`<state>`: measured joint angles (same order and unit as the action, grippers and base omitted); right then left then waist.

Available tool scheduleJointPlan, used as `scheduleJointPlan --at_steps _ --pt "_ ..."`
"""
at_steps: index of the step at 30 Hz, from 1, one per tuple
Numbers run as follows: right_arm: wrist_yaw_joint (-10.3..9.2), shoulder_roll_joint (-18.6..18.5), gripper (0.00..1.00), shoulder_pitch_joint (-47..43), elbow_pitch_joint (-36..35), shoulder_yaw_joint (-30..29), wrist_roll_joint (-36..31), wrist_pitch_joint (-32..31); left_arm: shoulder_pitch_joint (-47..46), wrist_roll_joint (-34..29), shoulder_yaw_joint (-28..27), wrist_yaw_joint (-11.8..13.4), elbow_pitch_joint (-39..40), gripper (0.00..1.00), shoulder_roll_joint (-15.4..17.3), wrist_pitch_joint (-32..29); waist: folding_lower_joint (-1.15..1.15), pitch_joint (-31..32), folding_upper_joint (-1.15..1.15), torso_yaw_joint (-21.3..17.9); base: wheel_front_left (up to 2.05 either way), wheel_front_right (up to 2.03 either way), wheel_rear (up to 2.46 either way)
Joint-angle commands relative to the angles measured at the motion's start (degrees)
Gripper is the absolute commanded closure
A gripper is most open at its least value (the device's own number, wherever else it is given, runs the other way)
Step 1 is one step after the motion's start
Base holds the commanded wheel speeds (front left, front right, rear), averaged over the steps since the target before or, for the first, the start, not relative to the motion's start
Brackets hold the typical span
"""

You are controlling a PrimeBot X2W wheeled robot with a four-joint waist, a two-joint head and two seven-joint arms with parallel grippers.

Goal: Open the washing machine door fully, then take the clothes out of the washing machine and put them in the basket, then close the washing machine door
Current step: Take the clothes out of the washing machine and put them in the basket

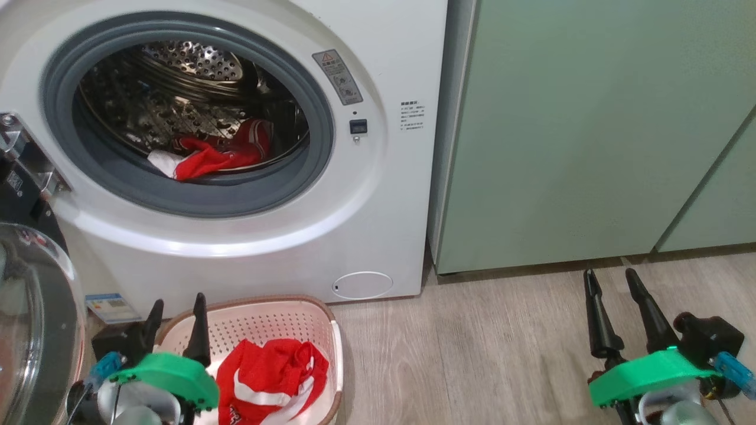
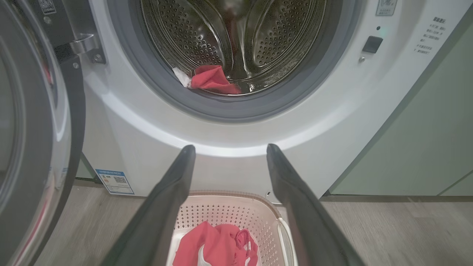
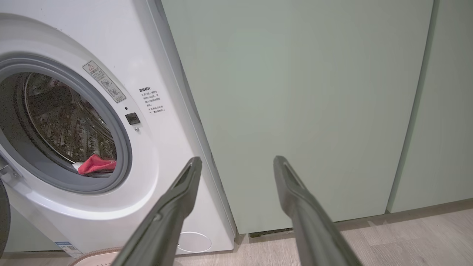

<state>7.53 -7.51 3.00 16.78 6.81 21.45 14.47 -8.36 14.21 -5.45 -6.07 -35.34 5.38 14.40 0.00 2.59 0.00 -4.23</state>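
The washing machine (image 1: pixel 378 195) stands with its door (image 1: pixel 35 319) swung wide to the left. Red and white clothes (image 1: pixel 215 156) lie at the front of the drum, seen also as clothes (image 2: pixel 212 79) and clothes (image 3: pixel 96 165) from the wrists. A red jersey (image 1: pixel 271 378) lies in the cream basket (image 1: pixel 277 313) on the floor below the drum. My left gripper (image 1: pixel 177 307) is open and empty just over the basket's far left corner. My right gripper (image 1: pixel 611 280) is open and empty over the floor, facing the green cabinets.
Pale green cabinets (image 1: pixel 590 130) stand right of the machine. Wooden floor (image 1: pixel 484 354) lies between basket and right gripper. A small round white flap (image 1: pixel 362 284) sits low on the machine front. The door hinge (image 1: pixel 29 159) juts out at the left.
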Motion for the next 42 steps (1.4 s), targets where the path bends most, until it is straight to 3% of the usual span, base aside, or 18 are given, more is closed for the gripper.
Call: scheduleJointPlan --at_steps 1,18,26,30,34,42 --pt "-0.04 -0.25 0.0 0.85 -2.01 1.17 -0.75 0.52 -1.79 -0.61 -2.39 -0.23 2.54 0.0 0.82 0.6 0.0 0.24 0.0 0.08 0.0 0.0 0.0" --pt "-0.04 0.75 0.0 0.03 -2.93 -1.55 -1.94 0.52 0.81 -2.35 -6.02 -0.64 6.88 0.0 -0.69 0.6 0.0 0.0 0.0 -0.4 0.0 0.0 0.0" --pt "-0.04 0.87 0.0 0.54 -2.83 -1.09 -1.77 0.52 -2.13 -3.05 -5.42 -0.4 3.97 0.0 -1.4 0.58 0.0 -1.19 0.0 -0.47 0.0 0.0 0.0" --pt "-0.04 0.99 0.0 0.79 -2.5 -1.8 -1.52 0.52 -6.08 -3.7 -4.17 -0.11 0.07 0.0 -1.02 -1.22 0.0 -2.54 0.0 -0.77 0.0 0.0 0.0" --pt "-0.04 1.16 0.0 1.41 -2.56 -2.57 -1.24 0.52 -13.73 -4.78 -2.36 0.59 -4.82 0.0 0.04 -6.69 0.0 -5.77 0.0 -1.43 0.0 0.0 0.0" --pt "-0.04 1.56 0.0 6.61 -3.47 -2.6 -1.03 0.52 -34.95 -8.63 1.51 2.01 -12.9 0.0 5.45 -19.6 0.0 -16.94 0.0 -4.94 0.0 0.0 0.0"
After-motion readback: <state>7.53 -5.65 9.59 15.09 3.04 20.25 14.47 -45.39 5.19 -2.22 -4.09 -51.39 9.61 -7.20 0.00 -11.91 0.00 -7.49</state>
